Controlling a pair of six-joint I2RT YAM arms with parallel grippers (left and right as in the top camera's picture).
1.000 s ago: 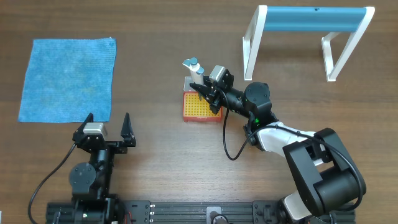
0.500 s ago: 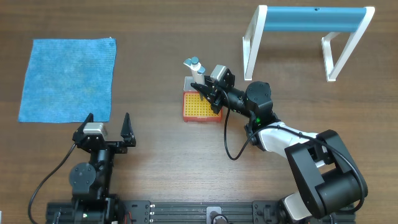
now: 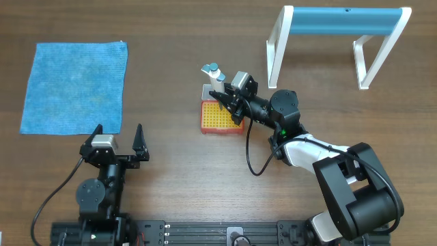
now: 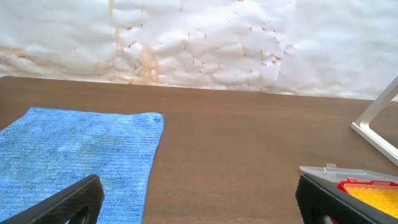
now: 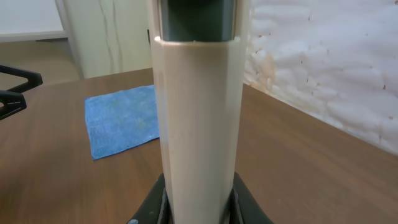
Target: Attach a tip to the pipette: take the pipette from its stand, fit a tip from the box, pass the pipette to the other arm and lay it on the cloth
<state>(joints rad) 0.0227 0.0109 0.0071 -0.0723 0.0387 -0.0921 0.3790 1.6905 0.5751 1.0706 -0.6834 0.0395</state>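
Mid-tabletop, tip box (image 3: 212, 123): pipette (image 3: 212, 70) held above it, axis roughly upright.
Right claw (image 3: 224, 98): clamped on pipette.
Left claw (image 3: 117, 135): spread, empty.

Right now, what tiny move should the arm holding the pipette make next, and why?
Probably lower the pipette into the tip box. The right gripper is shut on it, seemingly above the box's orange rack; fitting a tip comes before the handover to the open left gripper.

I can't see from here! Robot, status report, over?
Right fingers shut on pipette, by tip box. Left fingers open, beside cloth. Only bare table between.
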